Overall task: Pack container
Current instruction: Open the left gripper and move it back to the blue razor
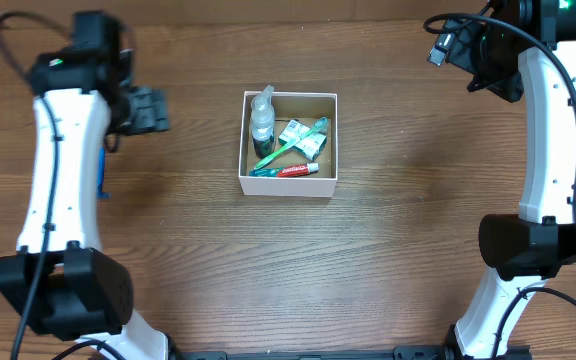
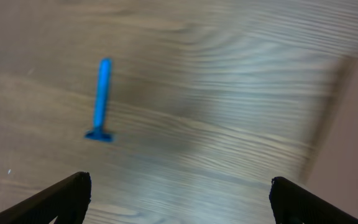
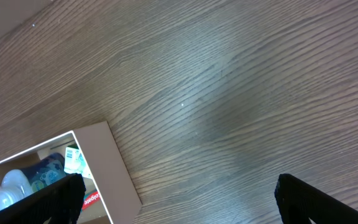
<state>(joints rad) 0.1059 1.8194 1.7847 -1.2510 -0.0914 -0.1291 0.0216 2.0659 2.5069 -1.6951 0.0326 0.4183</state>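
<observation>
Left tool [image 2: 179, 185] spread wide, gripping nothing, over the wood surface [image 2: 241, 93] near a blue razor [image 2: 101, 99]. Right tool [image 3: 179, 182] also wide apart, empty. Container [image 1: 288, 186] — square, shallow, white walls, brown floor — sits mid-surface between both arms, holding a spray bottle [image 1: 261, 118], green toothbrush [image 1: 290, 146], toothpaste tube [image 1: 294, 170].

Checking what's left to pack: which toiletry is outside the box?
The blue razor, lying on the table by the left arm. The bottle, toothbrush and toothpaste lie inside the box.
</observation>
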